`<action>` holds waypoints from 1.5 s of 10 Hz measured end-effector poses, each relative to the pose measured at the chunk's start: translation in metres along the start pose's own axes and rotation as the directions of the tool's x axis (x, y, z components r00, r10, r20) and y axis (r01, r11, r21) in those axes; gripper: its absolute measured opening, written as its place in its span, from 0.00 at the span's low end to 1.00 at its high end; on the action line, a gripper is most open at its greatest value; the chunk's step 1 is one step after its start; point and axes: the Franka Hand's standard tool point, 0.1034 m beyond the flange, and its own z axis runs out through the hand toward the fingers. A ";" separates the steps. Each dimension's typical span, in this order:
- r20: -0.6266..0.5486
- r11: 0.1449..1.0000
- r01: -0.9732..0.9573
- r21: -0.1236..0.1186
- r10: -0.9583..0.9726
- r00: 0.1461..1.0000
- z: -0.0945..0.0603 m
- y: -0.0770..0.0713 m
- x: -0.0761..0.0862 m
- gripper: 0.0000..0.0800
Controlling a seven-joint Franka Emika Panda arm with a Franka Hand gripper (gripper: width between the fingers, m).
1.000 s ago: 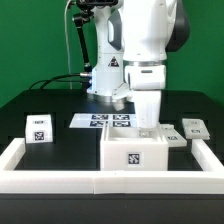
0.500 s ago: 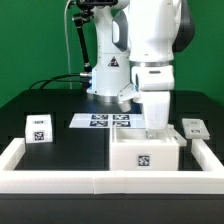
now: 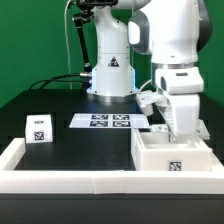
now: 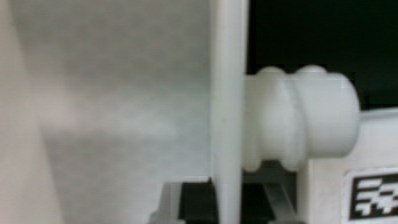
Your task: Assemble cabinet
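Cabinet body (image 3: 172,158) directly beneath the gripper (image 3: 182,134), touching.

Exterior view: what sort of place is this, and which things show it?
Probably a robotics lab bench: a black table inside a low white border frame, the marker board, and a Panda arm over the tagged cabinet body.
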 end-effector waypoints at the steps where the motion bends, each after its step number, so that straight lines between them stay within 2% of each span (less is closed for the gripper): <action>1: 0.004 1.000 -0.018 0.009 0.018 1.000 0.000 0.005 0.001 0.04; 4: 0.003 0.999 -0.037 0.002 0.037 0.999 -0.002 0.008 -0.001 0.04; 5: 0.003 0.999 -0.043 -0.003 0.043 0.999 -0.004 0.009 -0.003 0.13; 6: 0.002 0.999 -0.047 -0.013 0.047 0.999 -0.007 0.010 -0.005 0.13; 8: -0.010 0.996 -0.060 -0.064 0.059 0.998 -0.020 0.013 -0.009 0.62; 9: -0.020 0.989 -0.115 -0.091 0.114 0.993 -0.028 0.009 -0.010 0.79; 10: -0.034 0.977 -0.177 -0.122 0.174 0.984 -0.039 -0.002 -0.011 0.79; 11: -0.051 0.960 -0.238 -0.146 0.233 0.971 -0.047 -0.018 -0.012 0.96; 12: -0.068 0.936 -0.320 -0.149 0.313 0.947 -0.051 -0.034 -0.008 0.96; 14: -0.095 0.909 -0.394 -0.137 0.384 0.919 -0.048 -0.070 0.022 1.00; 15: -0.098 0.912 -0.389 -0.130 0.379 0.920 -0.043 -0.080 0.031 1.00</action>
